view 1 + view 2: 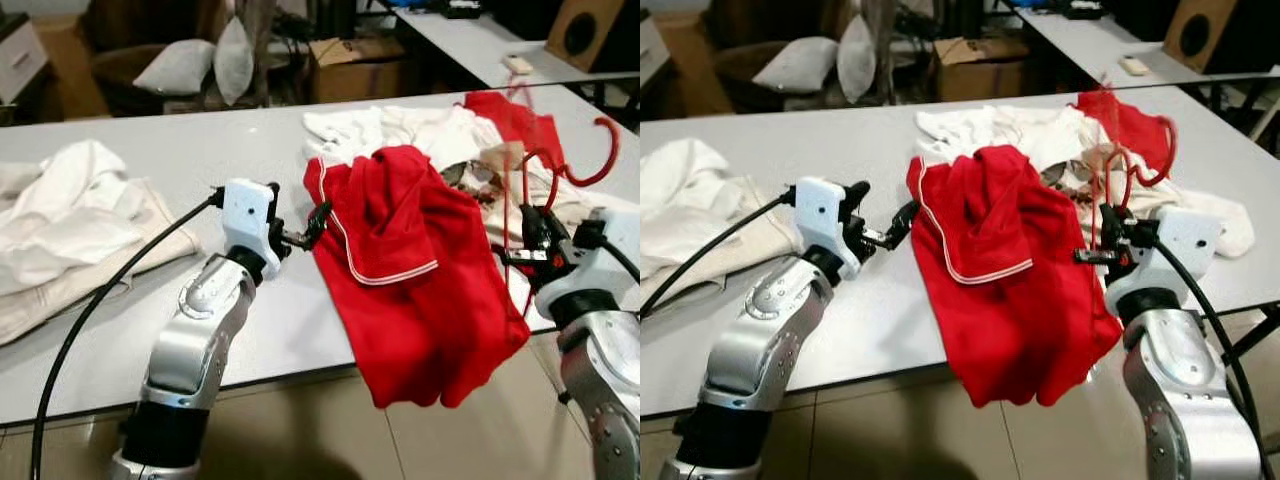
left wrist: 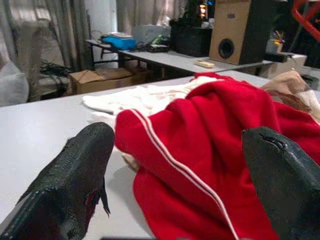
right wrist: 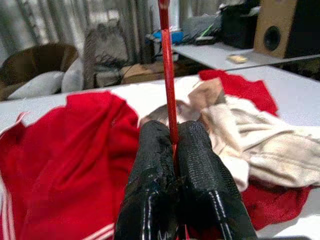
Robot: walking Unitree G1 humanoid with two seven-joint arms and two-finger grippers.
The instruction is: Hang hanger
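My right hand (image 1: 1102, 243) has its fingers pressed together on the thin red hanger (image 1: 1118, 160), which stands upright above the clothes at the bench's (image 1: 200, 140) right end. My left hand (image 1: 308, 232) is spread, its fingertips at the edge of the red garment (image 1: 420, 280) that drapes over the bench's front edge.

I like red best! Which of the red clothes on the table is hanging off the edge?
The big red garment with white piping in front: its lower part droops over the grey table's near edge. The other red cloth lies farther back, fully on the table.
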